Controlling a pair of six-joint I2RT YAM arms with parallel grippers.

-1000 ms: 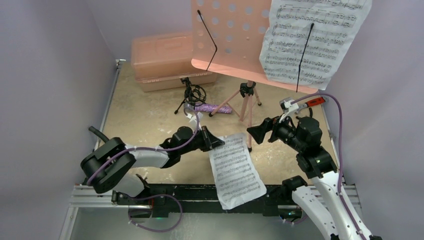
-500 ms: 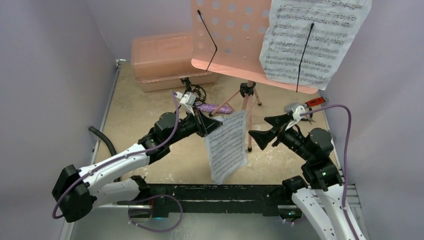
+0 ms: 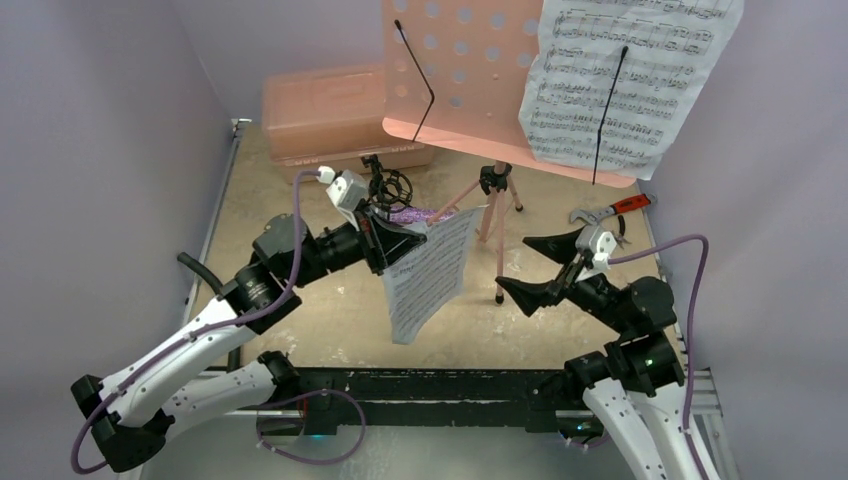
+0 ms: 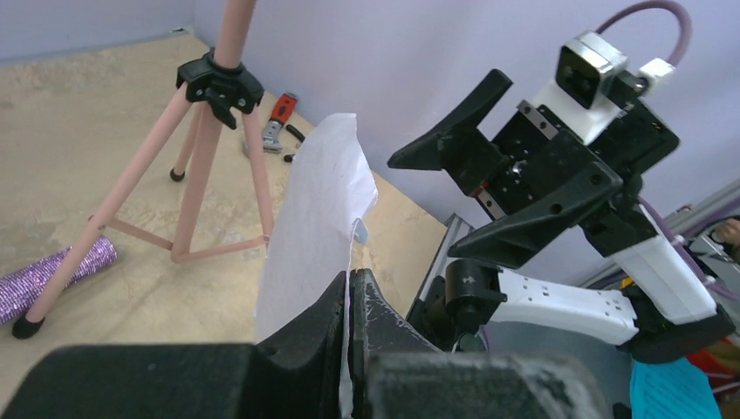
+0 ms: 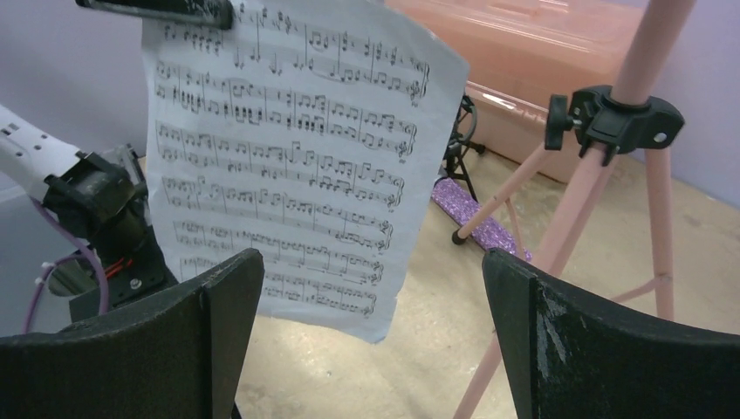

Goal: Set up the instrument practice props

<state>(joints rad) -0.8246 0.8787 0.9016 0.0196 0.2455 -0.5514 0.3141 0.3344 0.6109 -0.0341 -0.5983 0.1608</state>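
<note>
Over the beige tabletop point(image 3: 280, 235), your left gripper point(image 3: 400, 243) pinches the white sheet-music page point(image 3: 430, 272) aloft. Your right gripper point(image 3: 513, 265) faces it, fingers spread, likely for a handover.

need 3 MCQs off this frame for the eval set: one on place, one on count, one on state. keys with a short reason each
1. Where is the purple glitter microphone?
A) lying on the table by the pink music stand's tripod legs
B) up on the stand's desk
C) held in the air by an arm

2. How many sheet-music pages show in the top view?
A) one
B) two
C) three

3. How do the right gripper's jaws stand?
A) open, holding nothing
B) shut on a page
C) shut on the microphone

Key:
1 A: it lies flat on the table surface next to a leg.
2 B: the desk page on the stand, plus the hanging page pinched by the left gripper.
3 A: there is a wide gap between the jaws with nothing in it.
</note>
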